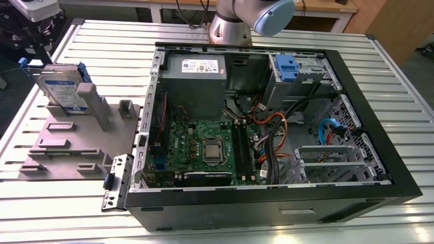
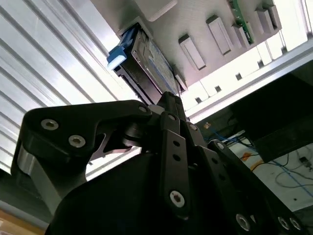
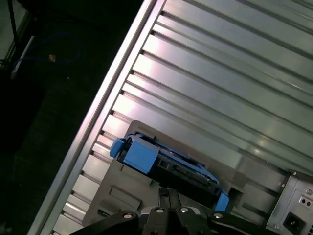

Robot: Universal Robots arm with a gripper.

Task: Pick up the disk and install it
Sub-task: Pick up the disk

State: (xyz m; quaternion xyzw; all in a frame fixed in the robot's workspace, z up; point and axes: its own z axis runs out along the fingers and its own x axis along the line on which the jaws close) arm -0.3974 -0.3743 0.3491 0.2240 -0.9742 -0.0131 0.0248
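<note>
- The disk stands on edge in a grey fixture on the slatted metal table. It leans a little, its labelled face is showing, and the blue carrier runs round it.
- It sits outside the open computer case, off to the exterior view's left of it. Part of the fixture lies between the two, so it is not yet installed.
- The gripper hangs close to the disk. In both wrist views its tips point at the drive's narrow edge, and I cannot make out whether they touch it.
- Its two fingers are drawn together with barely a slit between them, and nothing is pinched there.
- In the second wrist view the gripper shows dark in front, with the disk and the fixture's raised blocks beyond it.
- Inside the case lie a grey power supply box with a white sticker, a green motherboard and a blue latch piece up in the drive bay.
- The arm rises from the table beyond the case.
</note>
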